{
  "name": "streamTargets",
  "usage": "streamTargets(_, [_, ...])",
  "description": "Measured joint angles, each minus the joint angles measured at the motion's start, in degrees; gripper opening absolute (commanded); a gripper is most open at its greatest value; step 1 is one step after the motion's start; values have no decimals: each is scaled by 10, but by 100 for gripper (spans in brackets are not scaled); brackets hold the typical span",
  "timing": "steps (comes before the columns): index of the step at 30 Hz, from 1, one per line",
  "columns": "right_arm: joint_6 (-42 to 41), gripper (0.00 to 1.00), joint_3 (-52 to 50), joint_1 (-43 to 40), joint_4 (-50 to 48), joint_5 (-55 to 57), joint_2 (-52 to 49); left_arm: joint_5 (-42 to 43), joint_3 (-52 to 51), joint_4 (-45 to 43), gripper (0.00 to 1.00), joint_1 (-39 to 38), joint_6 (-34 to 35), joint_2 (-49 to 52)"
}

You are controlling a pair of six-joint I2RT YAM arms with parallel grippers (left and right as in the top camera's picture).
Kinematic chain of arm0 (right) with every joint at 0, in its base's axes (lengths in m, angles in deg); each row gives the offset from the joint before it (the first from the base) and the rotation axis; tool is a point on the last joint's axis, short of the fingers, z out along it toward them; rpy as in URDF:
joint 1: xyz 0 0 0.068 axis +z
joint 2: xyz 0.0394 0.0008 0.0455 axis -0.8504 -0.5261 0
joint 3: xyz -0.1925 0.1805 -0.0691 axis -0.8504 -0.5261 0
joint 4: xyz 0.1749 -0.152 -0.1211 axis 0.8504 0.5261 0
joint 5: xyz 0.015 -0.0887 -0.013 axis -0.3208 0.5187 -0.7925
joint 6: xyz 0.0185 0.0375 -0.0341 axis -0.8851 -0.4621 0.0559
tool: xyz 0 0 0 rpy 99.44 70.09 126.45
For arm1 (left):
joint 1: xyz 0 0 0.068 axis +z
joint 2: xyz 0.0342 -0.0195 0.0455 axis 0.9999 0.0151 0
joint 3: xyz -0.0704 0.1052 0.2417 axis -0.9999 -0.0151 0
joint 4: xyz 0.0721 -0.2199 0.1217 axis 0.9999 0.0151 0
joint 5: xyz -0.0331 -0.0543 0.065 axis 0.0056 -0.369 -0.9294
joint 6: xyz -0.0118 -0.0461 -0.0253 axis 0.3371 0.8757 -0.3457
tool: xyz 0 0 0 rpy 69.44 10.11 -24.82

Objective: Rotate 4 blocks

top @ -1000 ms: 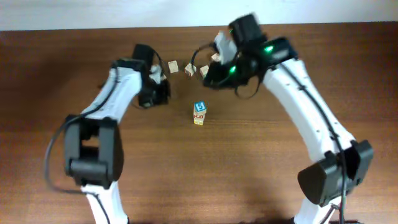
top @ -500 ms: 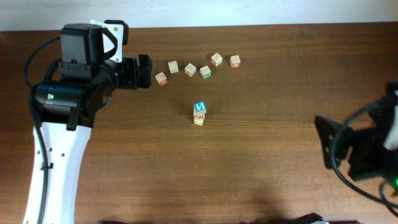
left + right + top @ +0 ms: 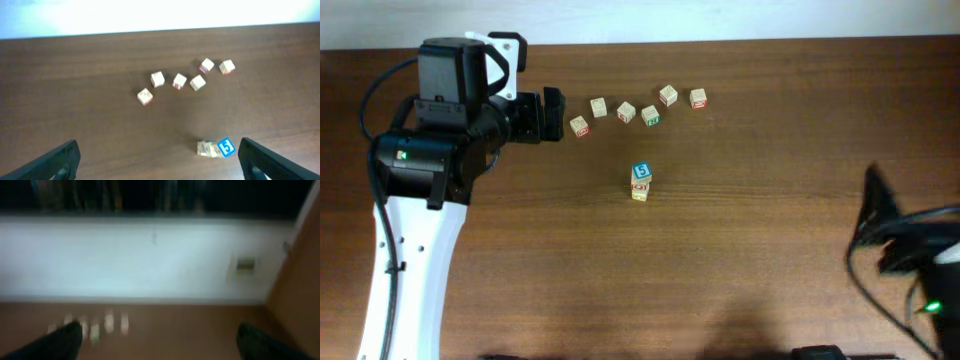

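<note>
— Across the upper middle of the overhead view, a loose arc of blocks (image 3: 626, 112), six, each apart from the next. Below the arc, near frame centre, a blue-faced block (image 3: 640, 172) touching a pale one. Stacked or side by side?
— Hard to tell from above. Left gripper (image 3: 558, 115) at upper left, pointed along the table (image 3: 740, 260) toward the arc's near end, jaws spread wide, holding nothing. Right arm (image 3: 910, 250) far off at the right edge, blurred, jaws unreadable from up there.
— From the left wrist?
— Same arc in the upper middle, blue face with its white figure at lower right. Dark fingers (image 3: 50, 162) out at the two bottom corners, well apart, nothing between.
— Right wrist?
— Smeared. Right gripper (image 3: 165, 340) with a fingertip in each bottom corner, so wide too, and empty. Pale smudges at lower left, probably the arc, well away.
— Step in hand, then?
— By the look of it, between grasps: no block gripped, neither arm over one. Impossible to say which four count, or how many already turned.
— Next move?
— Probably for the right arm: draw in to the lower right, clear of the blocks, while the left gripper stays still. Small cubes with close neighbours, so keep clear and avoid nudging them
</note>
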Motion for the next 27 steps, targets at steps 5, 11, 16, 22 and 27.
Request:
streamTargets(5, [9,98,-474,-33,-337,-53,230,0,0,1,99,0,0,0])
streamTargets(11, [9,98,-753,-34,-476,-71,385,0,0,1,99,0,0,0])
streamTargets(16, [9,98,-820,-34,-463,-72,386,0,0,1,99,0,0,0])
streamTargets(22, [9,98,-822,-34,-462,-72,386,0,0,1,99,0,0,0])
streamTargets(27, [9,98,-822,-34,-462,-72,386,0,0,1,99,0,0,0])
